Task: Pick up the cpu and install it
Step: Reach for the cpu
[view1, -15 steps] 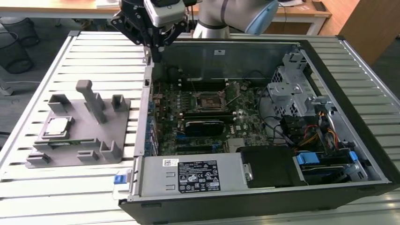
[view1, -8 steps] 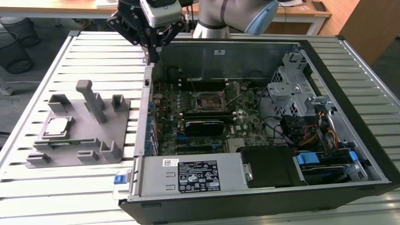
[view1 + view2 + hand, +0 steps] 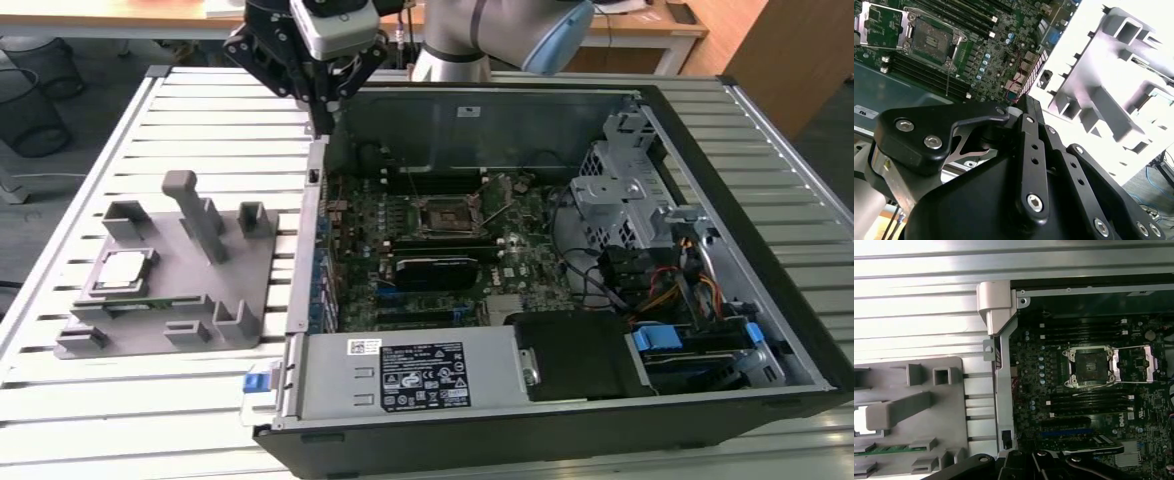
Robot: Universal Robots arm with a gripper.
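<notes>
Over the far corner of the case (image 3: 534, 120), at the exterior view's left, the gripper (image 3: 324, 105) points down, jaws together and empty. One cpu (image 3: 124, 270) lies on one grey fixture (image 3: 194, 285).

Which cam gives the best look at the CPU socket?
First wrist view: the socket is seen almost straight down, empty, load plate swung open. The exterior view shows it small, mid-board; the second wrist view at a slant.
</notes>
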